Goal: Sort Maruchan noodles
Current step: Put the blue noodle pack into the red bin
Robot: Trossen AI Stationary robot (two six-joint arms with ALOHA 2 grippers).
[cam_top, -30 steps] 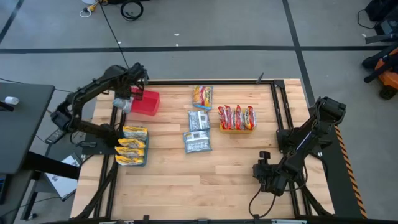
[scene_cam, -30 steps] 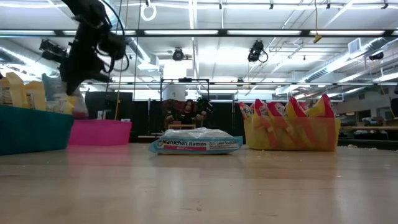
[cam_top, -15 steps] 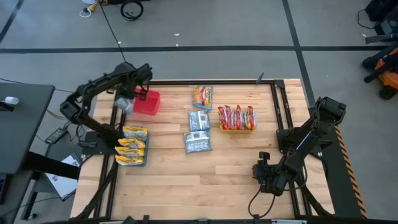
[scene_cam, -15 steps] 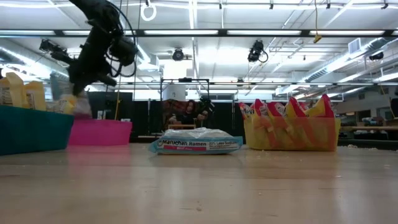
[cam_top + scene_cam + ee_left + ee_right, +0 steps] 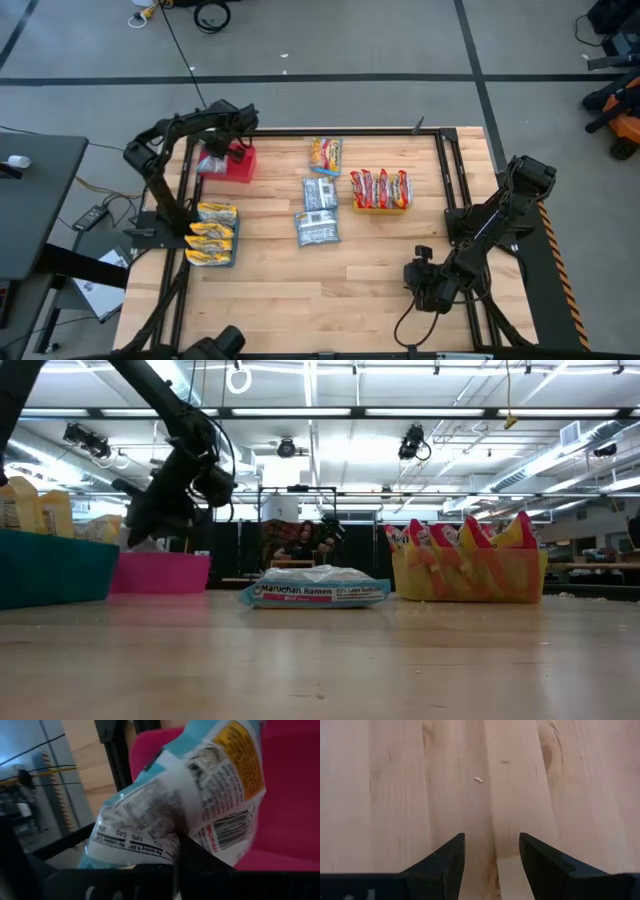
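My left gripper (image 5: 220, 153) is shut on a silver-blue Maruchan noodle packet (image 5: 175, 805), which hangs over the left wall of the red bin (image 5: 243, 167) at the far left. A yellow-orange packet (image 5: 325, 155) and two silver-blue packets (image 5: 319, 193) (image 5: 317, 229) lie flat on the table's middle. Yellow packets stand in the blue bin (image 5: 213, 258), red ones in the yellow bin (image 5: 380, 207). My right gripper (image 5: 490, 840) stands open over bare wood near the right front. My left gripper pinches the silver-blue packet's crumpled end (image 5: 162, 845) between its two fingers (image 5: 200, 857), slanting down from the table's left. The packet sticks out past the fingertips, bent and lifted clear, above the red bin's inside (image 5: 290, 795).
The dark frame rails (image 5: 185, 200) run along the table's left and right sides. Bare wood lies across the near half of the table (image 5: 320, 300). In the low view a silver-blue packet (image 5: 315, 590) lies in the middle, and a person sits far behind the table.
My left gripper has gone down and toward the table's right edge with the silver-blue packet, from outside the red bin's left side to over the bin. It has stayed shut on the packet. My right arm has kept still.
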